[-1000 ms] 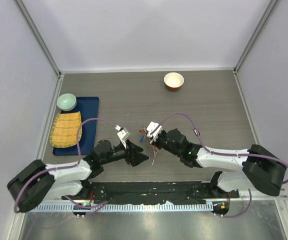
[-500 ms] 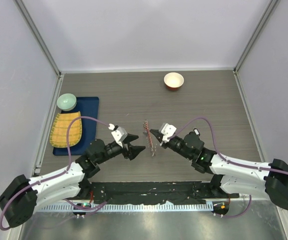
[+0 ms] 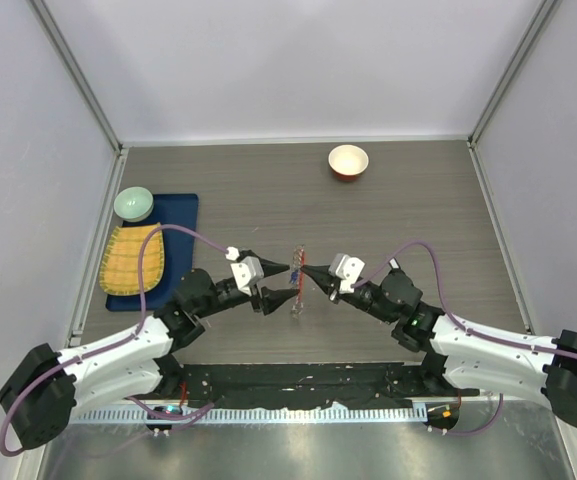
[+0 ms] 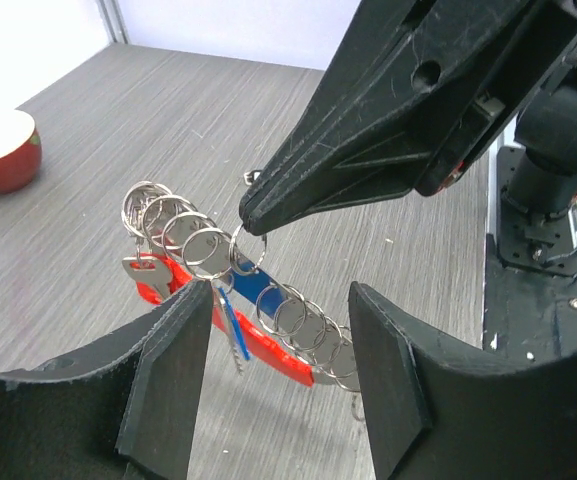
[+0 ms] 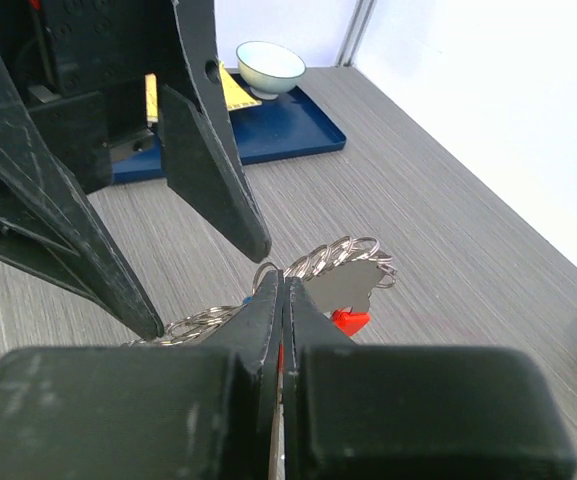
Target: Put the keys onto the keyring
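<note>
Left pincer (image 3: 291,286) moved in, open astride keyring (image 4: 286,365), right pincer (image 3: 303,271) clamped on its chain, table (image 3: 418,200) edges well away.

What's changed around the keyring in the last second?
The left gripper has moved up to the keyring, its open fingers now straddling it. The right gripper has swung round to face it, tip to tip, still pinching the keyring. Unchanged: the red bowl and the blue tray.
</note>
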Robot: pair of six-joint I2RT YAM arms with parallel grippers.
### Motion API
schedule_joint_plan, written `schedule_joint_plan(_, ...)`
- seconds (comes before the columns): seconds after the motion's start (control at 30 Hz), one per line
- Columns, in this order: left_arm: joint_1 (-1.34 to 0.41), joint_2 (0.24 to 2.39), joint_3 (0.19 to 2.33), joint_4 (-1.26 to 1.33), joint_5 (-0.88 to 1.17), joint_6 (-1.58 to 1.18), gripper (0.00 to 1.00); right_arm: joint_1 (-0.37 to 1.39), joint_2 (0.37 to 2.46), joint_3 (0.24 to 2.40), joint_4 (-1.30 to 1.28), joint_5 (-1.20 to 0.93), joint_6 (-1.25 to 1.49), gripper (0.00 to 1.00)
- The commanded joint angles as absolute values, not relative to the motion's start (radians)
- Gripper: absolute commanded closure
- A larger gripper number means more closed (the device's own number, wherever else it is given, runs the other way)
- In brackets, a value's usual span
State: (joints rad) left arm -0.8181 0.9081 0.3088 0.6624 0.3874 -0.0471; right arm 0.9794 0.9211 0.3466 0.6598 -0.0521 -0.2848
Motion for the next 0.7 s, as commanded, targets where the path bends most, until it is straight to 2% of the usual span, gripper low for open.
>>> schedule_joint_plan(0.0,-0.816,0.919,0.347,0.716,0.443,0.063,0.4,0.98,0.89,0.347,0.759,-0.106,-0.264,0.99)
schedule_joint_plan(0.07,-0.816,0.916,0.345,0.715,0.433,0.084,0.41,0.979,0.888,0.344,0.759,-0.115,-0.264,0.99)
schedule_joint_plan(0.2,-0.818,0.917,0.36,0.71,0.439,0.106,0.52,0.977,0.888,0.344,0.758,-0.132,-0.258,0.99)
schedule_joint_plan(0.43,-0.816,0.945,0.387,0.687,0.476,0.091,0.57,0.979,0.89,0.344,0.756,-0.143,-0.259,0.99)
schedule_joint_plan(0.6,-0.816,0.956,0.4,0.647,0.494,0.084,0.66,0.979,0.891,0.344,0.758,-0.141,-0.259,0.99)
schedule_joint_plan(0.67,-0.816,0.956,0.402,0.626,0.494,0.077,0.66,0.979,0.887,0.344,0.756,-0.14,-0.259,0.99)
